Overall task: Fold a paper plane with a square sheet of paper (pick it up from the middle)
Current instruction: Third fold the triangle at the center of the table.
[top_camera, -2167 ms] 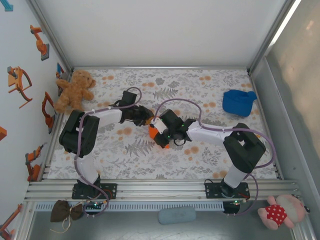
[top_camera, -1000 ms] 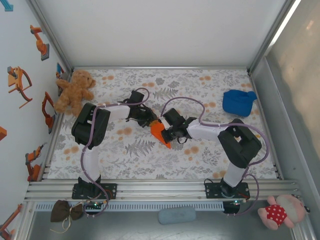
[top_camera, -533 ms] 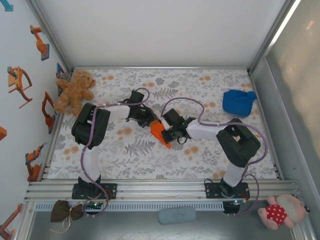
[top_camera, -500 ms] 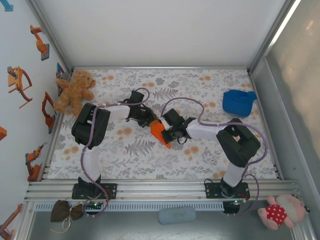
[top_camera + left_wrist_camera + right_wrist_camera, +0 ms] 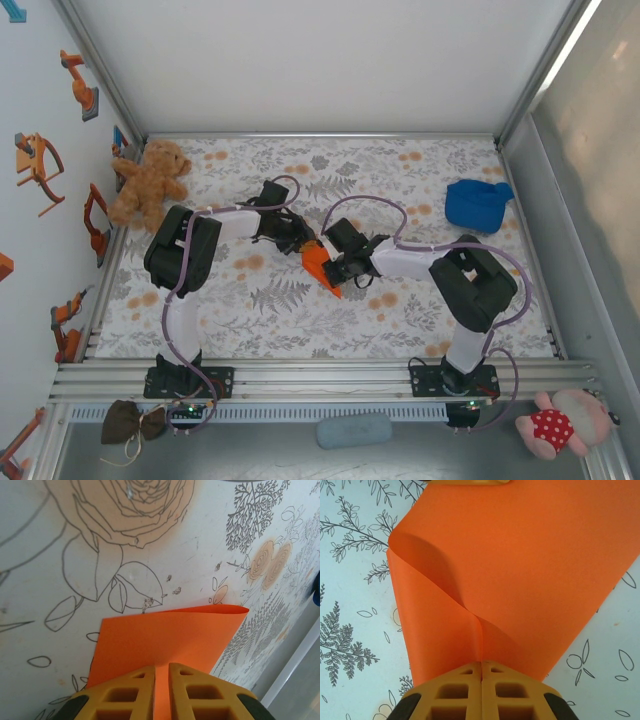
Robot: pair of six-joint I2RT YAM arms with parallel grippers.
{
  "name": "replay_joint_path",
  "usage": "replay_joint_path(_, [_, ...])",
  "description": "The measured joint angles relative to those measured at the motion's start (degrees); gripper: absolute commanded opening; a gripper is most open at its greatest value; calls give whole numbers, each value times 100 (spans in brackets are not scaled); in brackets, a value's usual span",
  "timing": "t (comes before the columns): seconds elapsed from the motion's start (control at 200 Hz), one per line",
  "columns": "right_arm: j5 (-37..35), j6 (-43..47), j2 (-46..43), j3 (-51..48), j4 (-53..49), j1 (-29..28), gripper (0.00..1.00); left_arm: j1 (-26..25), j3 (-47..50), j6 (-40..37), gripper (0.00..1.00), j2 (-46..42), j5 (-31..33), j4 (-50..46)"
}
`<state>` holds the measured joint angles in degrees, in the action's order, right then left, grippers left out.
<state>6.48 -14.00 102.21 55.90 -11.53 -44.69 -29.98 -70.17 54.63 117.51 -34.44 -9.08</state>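
From above, we saw the orange paper [image 5: 320, 265] at mid-desk [image 5: 400, 320], between the arms. The wrist views added that the left pincer [image 5: 161, 669] rested on it, slightly open, and the right pincer [image 5: 481, 666] clamped it, the sheet bowing between them.

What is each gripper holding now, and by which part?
Only the right gripper holds the paper. The left gripper rests on it, slightly open; the right gripper is shut on one edge, where it buckles into a crease.
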Motion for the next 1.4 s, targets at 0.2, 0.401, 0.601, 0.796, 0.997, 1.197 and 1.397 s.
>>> replay_joint_path(0.2, [4, 2, 26, 33, -17, 0, 0, 0, -2, -2, 16, 2, -7, 2])
replay_joint_path(0.401, [9, 2, 66, 79, -17, 0, 0, 0, -11, -2, 16, 2, -7, -4])
replay_joint_path(0.601, [11, 2, 74, 83, -17, 0, 0, 0, -33, -2, 17, 2, -2, -44])
replay_joint_path(0.796, [11, 2, 76, 83, -15, 0, 0, 20, -98, -15, 24, -109, 133, -321])
replay_joint_path(0.997, [31, 2, 85, 87, -11, 0, 0, 138, -39, -17, 25, -761, 444, -522])
replay_joint_path(1.197, [57, 2, 118, 122, -9, 0, 0, 83, 586, 122, 20, -1375, 597, -304])
replay_joint_path(1.397, [87, 2, 125, 133, -13, 7, 0, -271, 1300, 422, 15, -1462, 654, -24])
